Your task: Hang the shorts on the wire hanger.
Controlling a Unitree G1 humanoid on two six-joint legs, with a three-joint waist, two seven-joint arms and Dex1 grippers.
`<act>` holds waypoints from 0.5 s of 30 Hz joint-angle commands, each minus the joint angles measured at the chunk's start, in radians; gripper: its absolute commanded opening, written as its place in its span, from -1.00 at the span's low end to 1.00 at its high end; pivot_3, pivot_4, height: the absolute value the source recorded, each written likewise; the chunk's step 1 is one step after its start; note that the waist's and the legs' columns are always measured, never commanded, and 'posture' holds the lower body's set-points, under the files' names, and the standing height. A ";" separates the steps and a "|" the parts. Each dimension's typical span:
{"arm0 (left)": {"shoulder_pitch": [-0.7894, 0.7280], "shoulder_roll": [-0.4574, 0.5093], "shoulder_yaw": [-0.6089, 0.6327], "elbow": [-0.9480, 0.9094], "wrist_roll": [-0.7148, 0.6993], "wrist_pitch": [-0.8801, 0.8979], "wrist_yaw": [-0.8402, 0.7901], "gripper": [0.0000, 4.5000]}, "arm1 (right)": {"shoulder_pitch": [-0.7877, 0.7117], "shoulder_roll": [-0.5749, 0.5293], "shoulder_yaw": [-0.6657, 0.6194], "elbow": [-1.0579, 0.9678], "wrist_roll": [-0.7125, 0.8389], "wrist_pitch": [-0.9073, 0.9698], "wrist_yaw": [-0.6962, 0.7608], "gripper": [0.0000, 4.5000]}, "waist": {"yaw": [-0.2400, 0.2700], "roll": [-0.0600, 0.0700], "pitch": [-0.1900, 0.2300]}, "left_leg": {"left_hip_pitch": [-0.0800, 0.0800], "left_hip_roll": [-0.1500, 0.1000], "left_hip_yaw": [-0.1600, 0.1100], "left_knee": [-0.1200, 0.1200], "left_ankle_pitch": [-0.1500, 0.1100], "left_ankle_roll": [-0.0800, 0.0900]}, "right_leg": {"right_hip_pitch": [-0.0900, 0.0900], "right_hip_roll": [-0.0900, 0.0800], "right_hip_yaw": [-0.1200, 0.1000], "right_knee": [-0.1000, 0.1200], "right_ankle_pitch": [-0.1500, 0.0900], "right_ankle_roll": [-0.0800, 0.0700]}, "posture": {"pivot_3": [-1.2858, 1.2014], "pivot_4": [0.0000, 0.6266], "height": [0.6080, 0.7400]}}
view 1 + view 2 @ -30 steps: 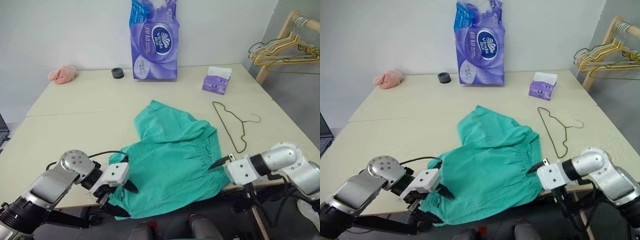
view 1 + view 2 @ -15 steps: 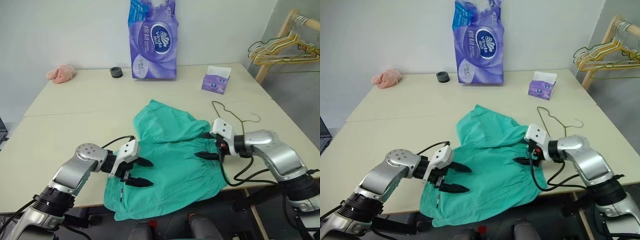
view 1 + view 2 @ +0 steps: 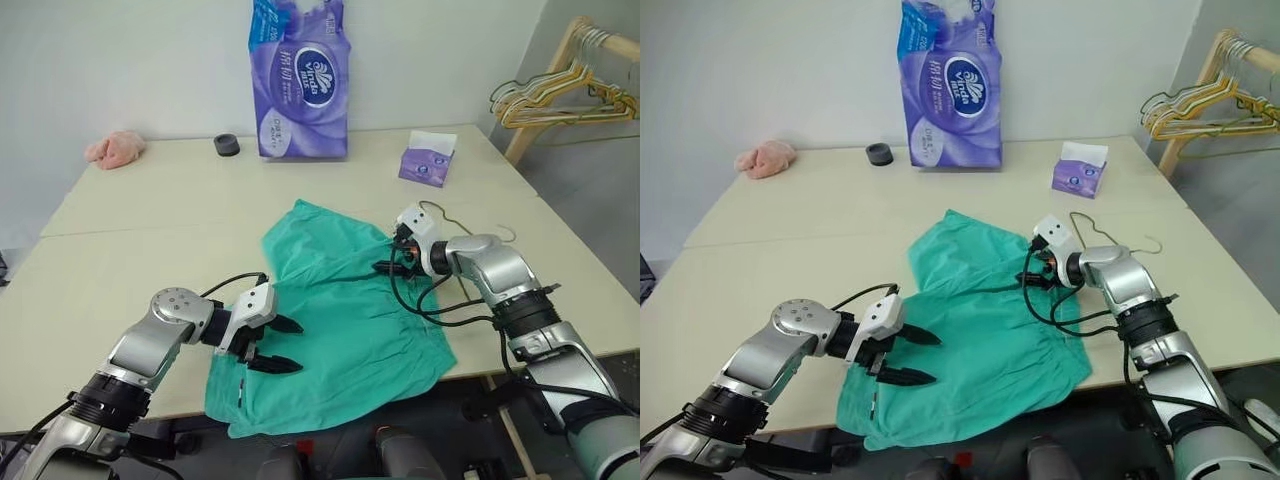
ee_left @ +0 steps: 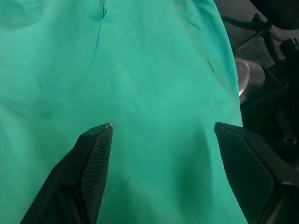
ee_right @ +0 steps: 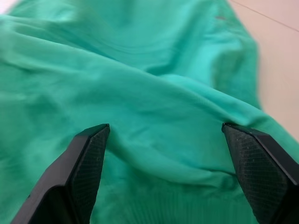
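From the left eye view, the shorts (image 3: 335, 310) lie spread on the table (image 3: 130, 215), their near edge hanging over the front. The hanger (image 3: 470, 245) lies flat just beside them on the right, partly behind the right arm. The left gripper (image 3: 285, 345) hovers over the near-left part of the cloth, fingers wide apart, holding nothing. The right gripper (image 3: 385, 270) sits over the far-right part, near the waistband side, also spread and empty.

The right eye view shows the same layout. Further back stand a purple tissue pack (image 3: 950, 85) and a small tissue box (image 3: 1080, 170) with a white sheet poking out the top; a pink cloth (image 3: 765, 158) and a dark ring (image 3: 879, 153) lie far left. A rack (image 3: 1200, 105) off to the right carries more hangers.

In the left wrist view, both fingers (image 4: 91, 163) stand well apart above smooth teal fabric, none of it pinched.

In the right wrist view, the fingers (image 5: 84, 163) likewise straddle a raised fold without closing on it.

To my eye this is the reach-and-grasp step: nothing is hung yet. Next each gripper needs to drop onto the cloth and close on a fold, ideally near the waistband.
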 commanded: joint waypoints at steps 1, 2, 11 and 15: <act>-0.010 -0.008 0.003 -0.012 0.004 -0.013 0.005 0.63 | -0.090 0.028 -0.056 0.140 -0.054 -0.148 -0.120 0.82 | -0.008 0.000 0.000 | 0.000 0.000 0.000 0.000 0.000 0.000 | 0.000 0.000 0.000 0.000 0.000 0.000 | -0.09 -0.80 1.00; -0.015 -0.013 0.004 -0.009 0.006 -0.013 0.009 0.63 | -0.117 0.036 -0.066 0.203 -0.076 -0.216 -0.177 0.82 | -0.012 0.000 0.000 | 0.000 0.000 -0.001 -0.001 0.000 0.000 | 0.000 0.000 -0.001 0.000 0.000 0.000 | -0.09 -0.80 1.00; -0.021 -0.028 0.011 0.000 0.014 -0.014 0.016 0.63 | -0.150 0.049 -0.166 0.218 -0.016 -0.231 -0.138 0.82 | -0.035 0.000 0.000 | -0.001 0.000 -0.002 -0.001 0.000 0.000 | 0.000 0.000 -0.001 0.000 0.000 0.000 | -0.09 -0.80 1.00; -0.028 -0.036 0.007 0.008 0.017 -0.015 0.023 0.63 | -0.175 0.086 -0.207 0.343 -0.028 -0.246 -0.227 0.82 | -0.045 0.001 0.000 | -0.001 0.000 -0.004 -0.001 0.000 0.000 | 0.000 0.000 -0.001 0.000 0.000 0.000 | -0.10 -0.80 1.00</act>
